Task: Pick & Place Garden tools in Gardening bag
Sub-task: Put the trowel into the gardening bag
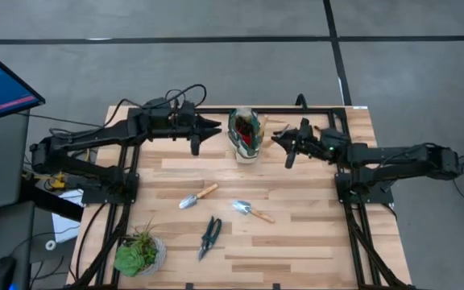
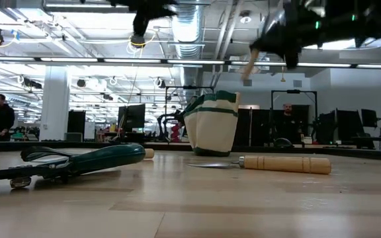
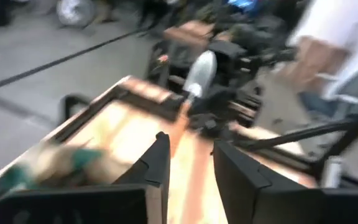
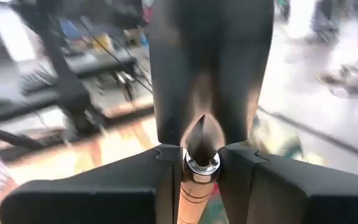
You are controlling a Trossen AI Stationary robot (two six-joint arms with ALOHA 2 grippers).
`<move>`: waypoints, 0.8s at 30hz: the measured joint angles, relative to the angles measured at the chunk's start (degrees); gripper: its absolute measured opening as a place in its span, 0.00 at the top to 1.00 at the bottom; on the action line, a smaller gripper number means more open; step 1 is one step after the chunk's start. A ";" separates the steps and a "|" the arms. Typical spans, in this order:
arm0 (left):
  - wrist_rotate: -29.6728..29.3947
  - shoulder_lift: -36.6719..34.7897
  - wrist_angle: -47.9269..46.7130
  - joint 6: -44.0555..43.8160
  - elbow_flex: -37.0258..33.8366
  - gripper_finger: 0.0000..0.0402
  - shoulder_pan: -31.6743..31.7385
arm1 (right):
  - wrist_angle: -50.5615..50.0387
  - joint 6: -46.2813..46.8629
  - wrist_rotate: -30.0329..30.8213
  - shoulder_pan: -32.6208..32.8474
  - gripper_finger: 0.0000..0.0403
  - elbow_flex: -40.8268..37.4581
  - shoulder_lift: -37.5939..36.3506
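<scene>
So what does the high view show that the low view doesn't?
Only the high view: the potted plant and both arms whole, with the right gripper beside the bag.
Only the low view: people in the room behind.
Both: the bag upright, shears and a trowel lying on the table.

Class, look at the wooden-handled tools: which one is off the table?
The trowel clamped in the right claw, raised beside the gardening bag. The other two lie flat on the table.
</scene>
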 joint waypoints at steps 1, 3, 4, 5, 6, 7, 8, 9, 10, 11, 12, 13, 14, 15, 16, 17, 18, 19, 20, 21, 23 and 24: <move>-0.64 0.62 -0.96 -0.06 0.00 0.82 0.53 | 0.62 0.28 0.26 -0.23 0.85 -1.15 0.64; -0.68 2.26 -2.67 -0.15 -0.07 0.87 1.57 | 2.18 0.69 0.26 -0.66 0.85 -2.37 1.34; -0.66 3.40 -2.34 -0.16 -0.04 0.90 1.87 | 2.57 0.92 0.18 -0.94 0.85 -2.45 1.68; -0.65 4.69 -2.44 -0.18 -0.04 0.93 2.11 | 2.61 1.03 0.16 -1.26 0.85 -2.64 2.04; -0.53 6.15 -2.41 -0.20 -0.04 0.96 2.28 | 2.24 1.09 0.01 -1.50 0.85 -2.87 2.48; 0.03 7.77 -2.51 -0.24 -0.04 0.98 2.59 | 2.08 1.08 0.03 -1.75 0.85 -2.99 3.11; 0.64 9.46 -2.69 -0.24 -0.04 0.99 2.89 | 2.36 1.08 0.09 -1.79 0.85 -2.99 3.75; 1.14 11.12 -2.74 -0.29 -0.04 0.99 3.05 | 3.07 1.09 0.13 -1.83 0.85 -2.97 4.40; 1.49 12.71 -3.27 -0.34 -0.04 0.99 3.17 | 3.69 1.17 -0.14 -2.03 0.85 -2.90 5.00; 1.58 14.28 -3.90 -0.41 -0.04 0.99 3.42 | 3.98 1.21 -0.59 -2.15 0.85 -2.89 5.55; 1.75 15.69 -4.15 -0.47 -0.04 0.99 3.52 | 4.42 1.20 -0.80 -2.27 0.85 -2.89 6.24; 1.78 16.95 -4.48 -0.46 -0.04 0.99 3.55 | 5.01 1.20 -0.96 -2.29 0.85 -2.89 6.99; 1.78 18.25 -4.29 -0.48 -0.04 1.00 3.55 | 5.81 1.20 -1.33 -2.35 0.85 -2.89 7.89; 1.76 19.09 -4.34 -0.48 -0.04 1.00 3.67 | 7.00 1.22 -1.50 -2.36 0.85 -2.89 8.79; 1.78 19.79 -4.49 -0.48 -0.04 1.00 3.85 | 8.00 1.22 -1.68 -2.34 0.85 -2.89 9.52; 1.78 20.46 -4.05 -0.48 -0.04 1.00 3.86 | 9.16 1.22 -1.79 -2.33 0.85 -2.89 10.23; 1.78 20.96 -4.18 -0.48 -0.04 1.00 3.86 | 10.31 1.20 -1.92 -2.36 0.85 -2.89 11.00; 1.78 21.35 -4.51 -0.46 -0.04 1.00 3.88 | 11.21 1.22 -2.02 -2.36 0.85 -2.89 11.72; 1.76 21.63 -4.47 -0.31 -0.04 1.00 3.88 | 12.13 1.30 -2.14 -2.40 0.85 -2.89 12.43; 1.76 21.84 -4.45 -0.10 -0.04 1.00 3.88 | 13.21 1.48 -2.16 -2.44 0.85 -2.89 13.20; 1.74 22.22 -4.25 -0.02 -0.04 1.00 3.98 | 15.33 1.62 -2.71 -2.46 0.85 -2.89 14.38; 1.73 22.49 -4.31 -0.02 -0.04 1.00 4.19 | 16.37 1.62 -3.13 -2.49 0.85 -2.89 14.99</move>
